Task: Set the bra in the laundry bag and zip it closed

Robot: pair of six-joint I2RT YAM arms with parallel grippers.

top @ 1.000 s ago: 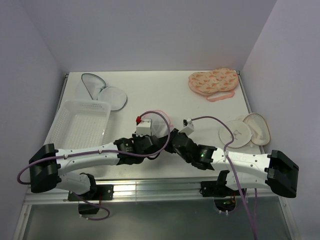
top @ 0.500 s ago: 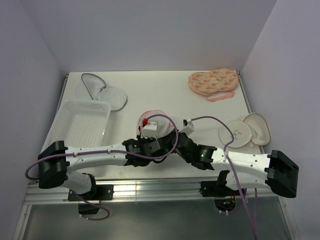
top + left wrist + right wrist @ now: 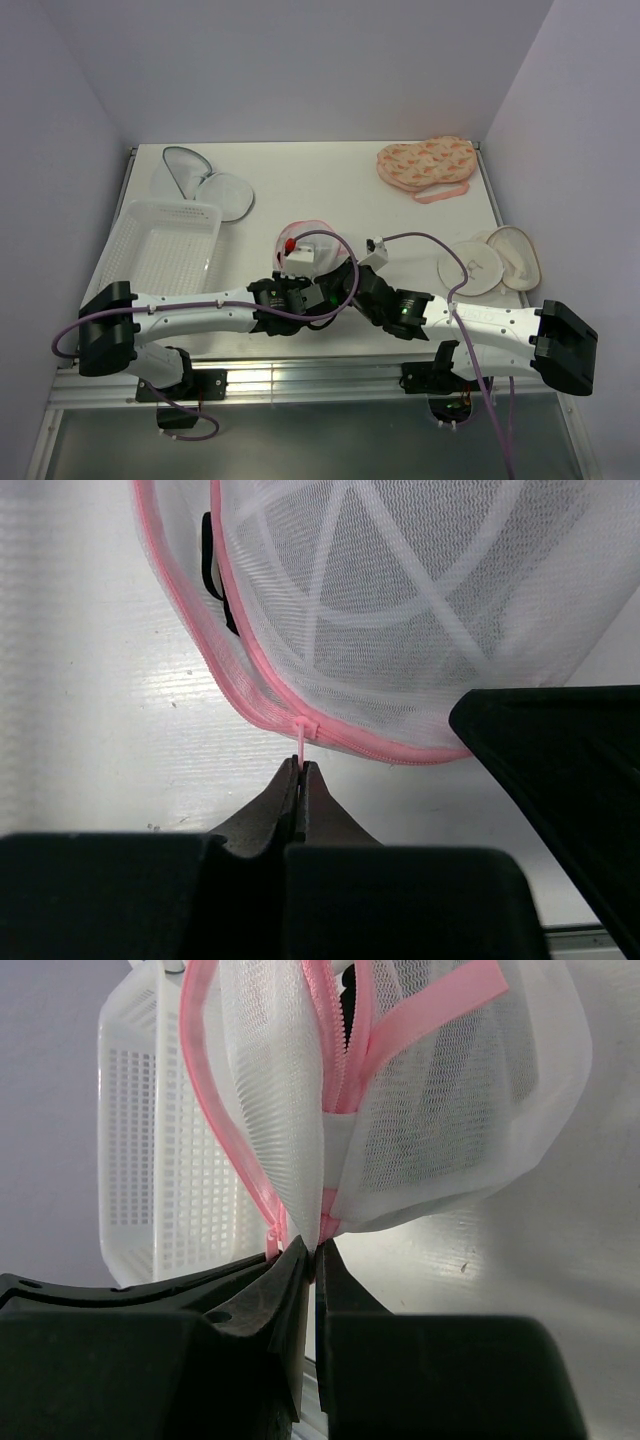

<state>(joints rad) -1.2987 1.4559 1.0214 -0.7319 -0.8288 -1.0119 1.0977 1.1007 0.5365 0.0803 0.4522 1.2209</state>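
Observation:
The laundry bag (image 3: 400, 600) is a white mesh dome with pink zipper trim, lying near the table's front middle (image 3: 303, 231). My left gripper (image 3: 300, 768) is shut on its thin pink zipper pull (image 3: 300, 742) at the bag's near edge. My right gripper (image 3: 318, 1245) is shut on the bag's pink-trimmed edge, and the mesh (image 3: 440, 1130) bulges above it. The two grippers (image 3: 322, 288) (image 3: 347, 280) meet just in front of the bag. A bit of the black bra (image 3: 212, 570) shows inside, behind the open stretch of zipper.
A white perforated basket (image 3: 165, 245) stands at the left and shows behind the bag in the right wrist view (image 3: 150, 1160). A grey-trimmed mesh pouch (image 3: 200, 180) lies at the back left. An orange patterned pouch (image 3: 425, 165) lies at the back right. A white round pouch (image 3: 490, 262) lies at the right.
My left arm has slid to the right along the bag's near edge, close to the right gripper. The right arm has hardly moved.

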